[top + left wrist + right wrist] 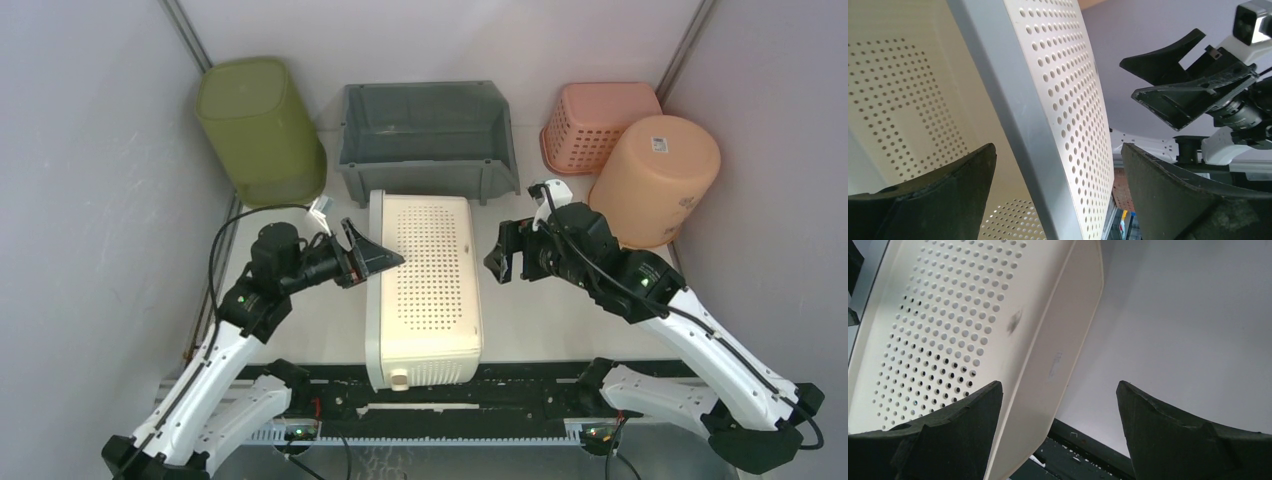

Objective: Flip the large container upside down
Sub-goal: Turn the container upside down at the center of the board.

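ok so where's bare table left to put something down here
Bare table lies between the cream container and the right arm, and a narrower strip between it and the left arm. The back is crowded: green bin, grey bin, pink basket, orange bucket.

Large container (pixel 430 290) on its side, between your two hands

You have a cream, rectangular plastic bin with rounded corners lying lengthwise on the desk, one long wall full of small round holes facing up. Its open mouth and thick rim face your left hand (pixel 385 260), and the upper wall runs between that hand's fingers with a gap on each side. The smooth, closed base faces your right hand (pixel 500 258), just beside it and not touching. The wrist view shows a small dark smudge on the perforated wall near the base.
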{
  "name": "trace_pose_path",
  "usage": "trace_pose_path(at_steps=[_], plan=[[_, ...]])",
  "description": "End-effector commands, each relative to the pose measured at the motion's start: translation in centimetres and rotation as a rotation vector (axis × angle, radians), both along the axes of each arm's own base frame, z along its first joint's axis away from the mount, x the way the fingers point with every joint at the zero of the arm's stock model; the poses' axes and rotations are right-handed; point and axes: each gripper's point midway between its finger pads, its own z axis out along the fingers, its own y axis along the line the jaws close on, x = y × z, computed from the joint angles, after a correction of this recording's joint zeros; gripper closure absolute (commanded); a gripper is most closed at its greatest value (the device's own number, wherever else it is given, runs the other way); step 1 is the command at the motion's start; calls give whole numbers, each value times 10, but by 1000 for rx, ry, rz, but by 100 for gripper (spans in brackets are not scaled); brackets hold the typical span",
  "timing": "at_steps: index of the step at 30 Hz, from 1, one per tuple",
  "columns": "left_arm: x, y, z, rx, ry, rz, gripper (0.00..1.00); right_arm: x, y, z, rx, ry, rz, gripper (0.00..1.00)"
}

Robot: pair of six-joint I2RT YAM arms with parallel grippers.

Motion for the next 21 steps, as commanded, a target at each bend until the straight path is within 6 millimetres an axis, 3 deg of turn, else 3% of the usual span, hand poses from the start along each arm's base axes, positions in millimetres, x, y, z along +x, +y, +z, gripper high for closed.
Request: trace_pose_path(at_steps=[1,7,11,13,21], plan=[[-3,-14,18,-127,-46,-79,0,0,-2,0,21,-14,4,8],[1,-22,14,-197,-12,-84,8,1,-10,-2,24,-15,-10,8],[1,-27,12,-233,14,-105,32,1,-16,-2,28,-15,-18,8],[0,-28,12,-238,24,-117,38,1,-17,-5,29,-9,-18,8],[-10,-22,7,-185,49,-159,36,-2,-19,-14,30,4,-18,8]])
